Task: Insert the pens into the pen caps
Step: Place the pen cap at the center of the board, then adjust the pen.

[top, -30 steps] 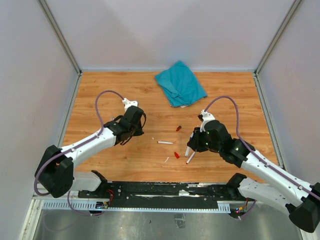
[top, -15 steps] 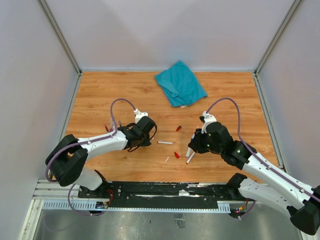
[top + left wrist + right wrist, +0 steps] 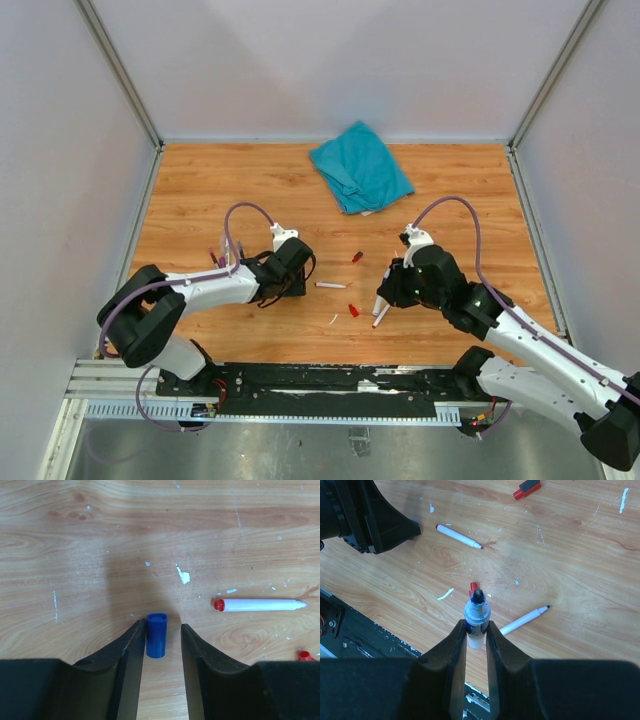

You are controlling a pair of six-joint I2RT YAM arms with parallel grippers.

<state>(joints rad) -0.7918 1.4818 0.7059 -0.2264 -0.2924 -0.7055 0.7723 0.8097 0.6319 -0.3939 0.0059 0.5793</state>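
Blue cap (image 3: 156, 635) only turns up clearly on the left wrist cam. It stands upright on the wood at bottom centre of that frame, between the fingers of the left gripper (image 3: 162, 630). The finger on the frame's left touches it and the other sits a little off, so the jaws are slightly apart and not pinching. From overhead that cap is hidden under the gripper's body. The same wrist view has a red-ended pen (image 3: 260, 605) lying flat at right centre, plus a red cap (image 3: 304, 655) cut off at the right edge.

Right wrist cam: the right gripper (image 3: 476, 626) is clamped on the held pen (image 3: 477, 611) mid-frame, white barrel, dark tip pointing up toward the lens. The tip doesn't touch the wood. A dark-tipped pen (image 3: 524, 620) lies flat just to its right, and a red-and-dark cap (image 3: 527, 488) sits at the top edge.

The teal cloth (image 3: 360, 167) shows only overhead, at top centre of the table (image 3: 200, 190), well apart from both arms.
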